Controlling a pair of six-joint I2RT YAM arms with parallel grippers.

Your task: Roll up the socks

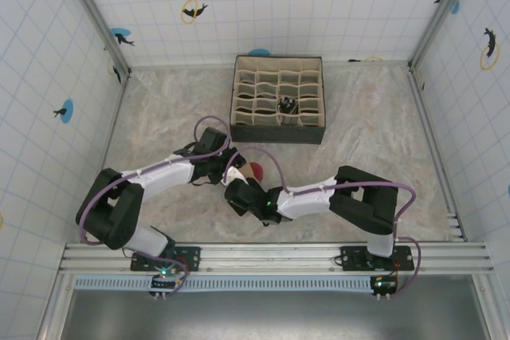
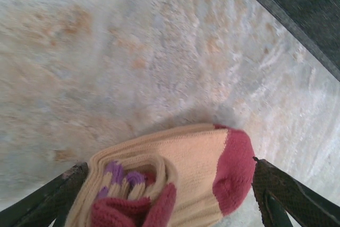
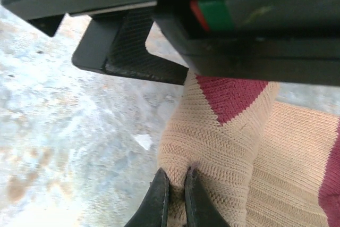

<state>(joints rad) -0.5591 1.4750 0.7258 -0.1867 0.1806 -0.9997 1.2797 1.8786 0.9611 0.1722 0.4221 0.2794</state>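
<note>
Nearest you, the two arms reach in from their bases and meet over the middle of the desk [image 1: 374, 117], hands close together. Your right hand [image 3: 176, 198] is closed tight, its two thin black fingertips pinching a fold of the peach sock [image 3: 212, 147] between them. Your left hand [image 2: 167, 195] is spread wide and grips nothing. Its black fingers [image 2: 281, 195] flank the sock, one just beside each end, and you cannot tell whether they touch it.

The peach sock lies on the desk between the two hands, rolled into a thick, soft bundle. It is a ribbed knit, pale peach over most of its body. There is a rounded dark red toe cap at one end and a dark red wedge on its side. At the open end of the roll the layers curl inward, showing purple stripes and dark red fabric tucked in the centre.

The desk is flat and mottled like stone, in grey, cream and rust.

Farther back, well apart from the sock, a dark rectangular box [image 1: 279, 134] stands on the desk. Pale walls divide it into a grid of small compartments. One compartment, right of the middle, holds a small dark-and-white bundle [image 1: 287, 105], too small to make out. Behind it rise white tiled walls [image 1: 263, 5] dotted with dolphin stickers.
</note>
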